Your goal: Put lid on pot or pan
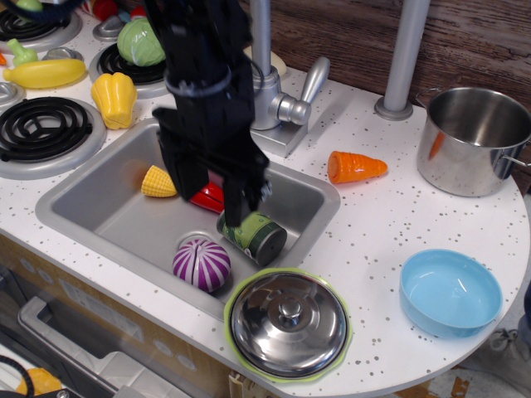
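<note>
Lid resting on plate at front counter edge; pot at far right, uncovered.

Gripper [211,195] black, hanging over sink [99,215], above green can [253,235] and red pepper [207,197]; nothing held; finger spacing not readable from this angle. Lid [289,324] domed, knob up, seated on lime-green plate [230,332], just in front of sink. Pot [473,139] upright at right rear of counter, well apart from lid. Light-blue bowl [450,292] between pot and lid, nearer front. Orange carrot [355,167] on counter beside faucet [270,91]. In sink: corn piece [158,182], purple onion [202,264].
</note>
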